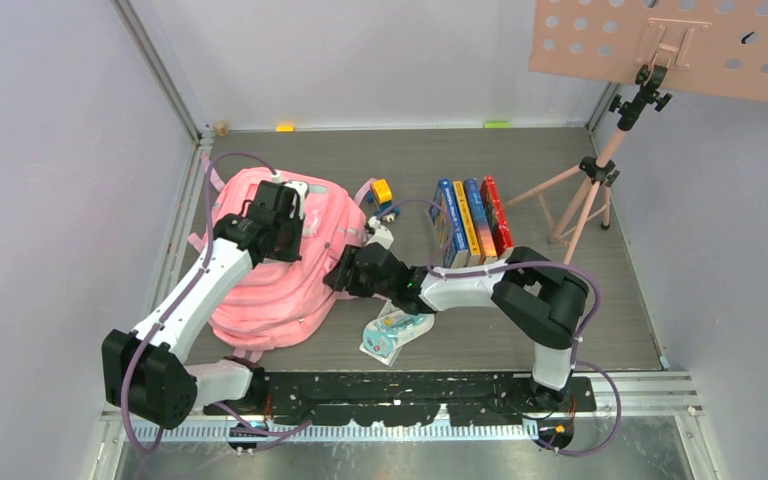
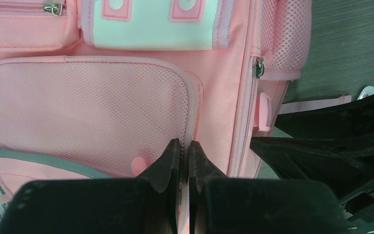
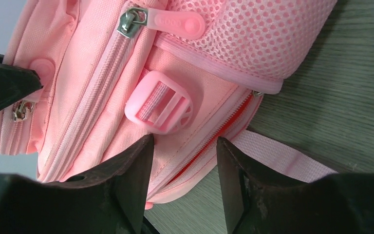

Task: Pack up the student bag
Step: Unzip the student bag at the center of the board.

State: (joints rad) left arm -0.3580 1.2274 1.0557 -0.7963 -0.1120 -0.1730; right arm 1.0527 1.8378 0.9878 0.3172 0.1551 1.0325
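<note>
Student bag (image 1: pixel 280 290) lies flat on the surface (image 3: pixel 331 97), under both tools; left tool (image 2: pixel 185 144) closed, pinching the pink trim of the bag's mesh front pocket; right tool (image 3: pixel 185 140) open, jaws standing either side of a side zip seam, red lining showing in the gap; strap buckle (image 3: pixel 163 105) just ahead of its left finger; zip pull (image 3: pixel 175 22) further ahead, embossed "GOOD"; books (image 1: pixel 472 222) behind the right tool, spine lettering too small to read.
</note>
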